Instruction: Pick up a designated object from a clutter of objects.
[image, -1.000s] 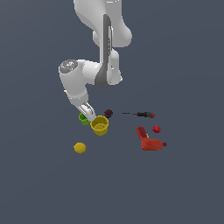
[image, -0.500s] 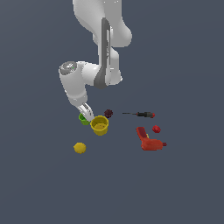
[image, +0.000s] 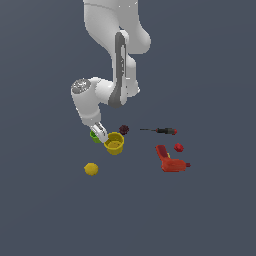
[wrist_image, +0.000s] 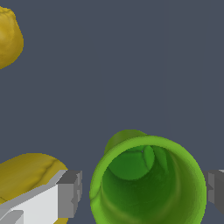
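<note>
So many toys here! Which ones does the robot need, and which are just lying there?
Needed:
green cup
claw, open around the cup

Just lying about:
yellow cup
yellow ball
maroon ball
red ball
red drill
screwdriver

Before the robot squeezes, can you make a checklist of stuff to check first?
1. Green cup sits between the two fingers of the tool: ok.
2. Tool open wide enough for the cup: ok, gaps show on both sides of the rim.
3. Cup standing upright, mouth facing the wrist camera: ok.
4. Yellow cup out of the way: not ok, it sits right beside one finger.
5. Fingers low enough on the cup's wall: cannot tell.
6. Yellow ball clear of the tool: ok.
</note>
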